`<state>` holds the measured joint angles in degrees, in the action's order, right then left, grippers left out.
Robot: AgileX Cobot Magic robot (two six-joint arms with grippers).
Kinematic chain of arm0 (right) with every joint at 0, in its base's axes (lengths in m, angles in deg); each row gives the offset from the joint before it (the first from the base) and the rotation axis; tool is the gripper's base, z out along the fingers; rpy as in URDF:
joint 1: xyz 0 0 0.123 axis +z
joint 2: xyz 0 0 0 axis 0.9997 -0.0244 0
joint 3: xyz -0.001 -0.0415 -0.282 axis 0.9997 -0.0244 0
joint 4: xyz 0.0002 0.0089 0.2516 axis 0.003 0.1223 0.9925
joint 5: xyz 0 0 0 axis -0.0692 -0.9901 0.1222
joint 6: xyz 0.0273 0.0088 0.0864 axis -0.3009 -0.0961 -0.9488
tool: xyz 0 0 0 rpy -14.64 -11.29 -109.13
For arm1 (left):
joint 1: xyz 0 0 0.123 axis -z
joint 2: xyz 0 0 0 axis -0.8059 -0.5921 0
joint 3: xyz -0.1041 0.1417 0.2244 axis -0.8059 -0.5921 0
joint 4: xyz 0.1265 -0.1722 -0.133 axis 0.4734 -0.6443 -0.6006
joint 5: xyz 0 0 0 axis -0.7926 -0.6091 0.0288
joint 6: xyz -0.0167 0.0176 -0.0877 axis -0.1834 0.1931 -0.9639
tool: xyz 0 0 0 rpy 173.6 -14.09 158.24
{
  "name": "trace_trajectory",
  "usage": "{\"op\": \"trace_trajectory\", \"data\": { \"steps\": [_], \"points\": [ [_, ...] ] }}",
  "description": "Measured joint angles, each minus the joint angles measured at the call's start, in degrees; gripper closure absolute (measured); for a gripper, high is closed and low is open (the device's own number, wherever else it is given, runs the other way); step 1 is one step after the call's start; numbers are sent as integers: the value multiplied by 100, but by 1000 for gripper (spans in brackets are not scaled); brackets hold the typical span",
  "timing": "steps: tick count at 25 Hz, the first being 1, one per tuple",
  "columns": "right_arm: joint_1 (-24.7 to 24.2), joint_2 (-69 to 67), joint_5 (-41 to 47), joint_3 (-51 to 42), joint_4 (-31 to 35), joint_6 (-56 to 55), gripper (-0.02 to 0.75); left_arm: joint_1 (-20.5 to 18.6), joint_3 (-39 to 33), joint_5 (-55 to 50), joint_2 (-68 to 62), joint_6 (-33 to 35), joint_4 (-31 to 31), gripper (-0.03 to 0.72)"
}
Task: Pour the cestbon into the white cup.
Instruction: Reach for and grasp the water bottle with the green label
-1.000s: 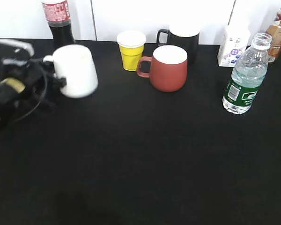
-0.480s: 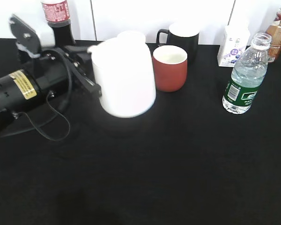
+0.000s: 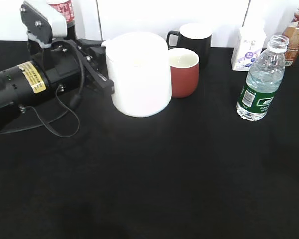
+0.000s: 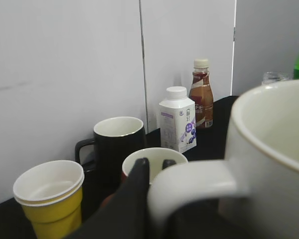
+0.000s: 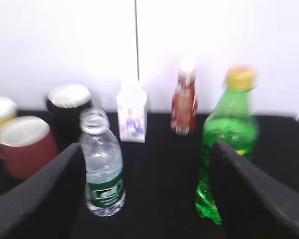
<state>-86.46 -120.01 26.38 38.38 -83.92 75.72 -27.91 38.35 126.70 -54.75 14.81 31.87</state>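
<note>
The white cup (image 3: 139, 74) is upright left of centre, and it hides the yellow cup in the exterior view. My left gripper (image 3: 103, 67) is shut on its handle (image 4: 194, 184), and the cup's rim fills the right of the left wrist view (image 4: 274, 144). The cestbon (image 3: 260, 79), uncapped with a green label, stands at the right of the table. In the right wrist view it (image 5: 102, 172) stands just inside the left finger of my open, empty right gripper (image 5: 147, 194). The right gripper is out of the exterior view.
A red-brown mug (image 3: 185, 74) and a black mug (image 3: 192, 36) stand just right of the white cup. A yellow paper cup (image 4: 50, 199) is behind it. A milk carton (image 3: 248, 47), a brown drink bottle (image 3: 296, 30), a cola bottle (image 3: 65, 9) and a green bottle (image 5: 229, 144) stand around.
My left arm has carried the white cup from the far left to the right, up to the red-brown mug. The cestbon has not moved.
</note>
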Motion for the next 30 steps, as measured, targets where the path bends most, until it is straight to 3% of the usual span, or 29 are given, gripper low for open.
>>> {"op": "trace_trajectory", "data": {
  "steps": [4, 7, 10, 14, 19, 28, 30],
  "points": [
    [302, -2005, -2686, -842, 46, -43, 153, 0, 6, -33, 0, 0, 2, 646],
    [715, -3076, -3360, -951, -119, -64, 153, 0, 6, -33, 0, 0, -15, 646],
    [737, -4298, -4278, -951, -538, -67, 148, 0, 6, -33, 0, -2, -38, 646],
    [737, -5360, -5288, -951, -664, -502, 85, 0, 6, -33, 0, -2, -43, 646],
    [737, -6254, -6160, -916, -670, -670, 80, 0, 6, -33, 0, -2, -53, 646],
    [737, -7848, -6427, 451, -916, -727, 80, 0, 6, -33, 0, -2, -53, 647],
    [742, -7984, -6621, 501, -916, -805, 117, 0, 6, -33, 0, -2, -53, 647]
  ]
}}
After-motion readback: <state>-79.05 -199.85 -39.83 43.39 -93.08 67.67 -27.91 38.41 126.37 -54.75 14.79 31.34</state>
